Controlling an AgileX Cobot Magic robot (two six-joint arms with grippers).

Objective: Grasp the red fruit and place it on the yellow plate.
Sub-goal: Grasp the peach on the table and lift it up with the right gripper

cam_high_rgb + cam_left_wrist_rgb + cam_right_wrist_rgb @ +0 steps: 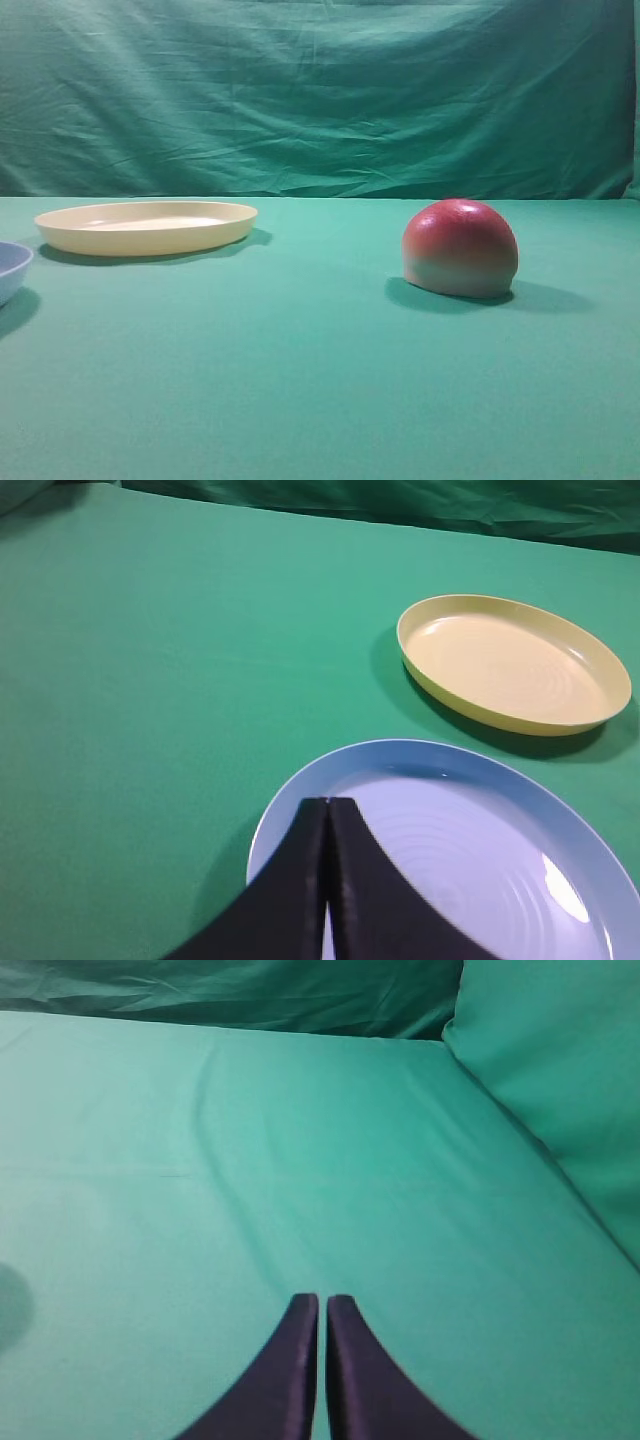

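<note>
A: Where's the red fruit (460, 248) sitting?

B: Flat side down on the green counter (300, 380), on the right of the high view, red on top and pale at the base. Nothing is touching it. Neither wrist camera catches it, so I can't place it against either tool.

A: And the yellow plate (515, 662)?

B: Ahead of the left tool (328, 805) and off to its right, resting on the counter with nothing on it. In the high view it lies on the left, well apart from the fruit.

A: What's the left tool doing?

B: Its two dark fingers (300, 860) are pressed together, holding nothing. It hangs over the near left part of the light blue dish (540, 810), which sits directly under and ahead of it. The blue dish is just beside the yellow plate, not touching it.

A: And the right tool (322, 1300)?

B: Fingers together as well, only a thin seam between them, nothing gripped. Ahead of it is bare green cloth, with a fold of the green backdrop (560, 1100) rising to its right.
</note>
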